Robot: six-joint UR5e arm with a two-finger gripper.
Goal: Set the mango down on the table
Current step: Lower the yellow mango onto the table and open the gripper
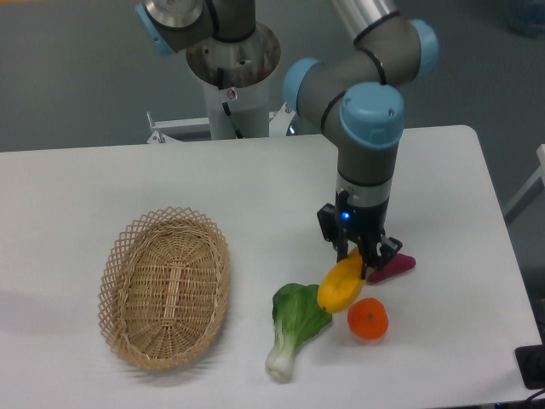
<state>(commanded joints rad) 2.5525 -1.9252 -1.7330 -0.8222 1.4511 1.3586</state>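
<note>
Items counted on one white table (128, 179):

- Mango (341, 286), yellow-orange, elongated: one.
- Sweet potato (393, 266), purple, partly hidden behind the gripper: one.
- Tangerine (368, 319), round, orange: one.
- Leafy green vegetable (295, 325) with a pale stem: one.
- Wicker basket (165, 286), oval, woven: one.

Fruit and vegetables total four pieces; containers total one.

Robot arm (370, 128), grey with light-blue joint caps: one is counted, with one gripper (358, 253) fitted. One white pedestal (234, 81) is seen behind the table.
</note>
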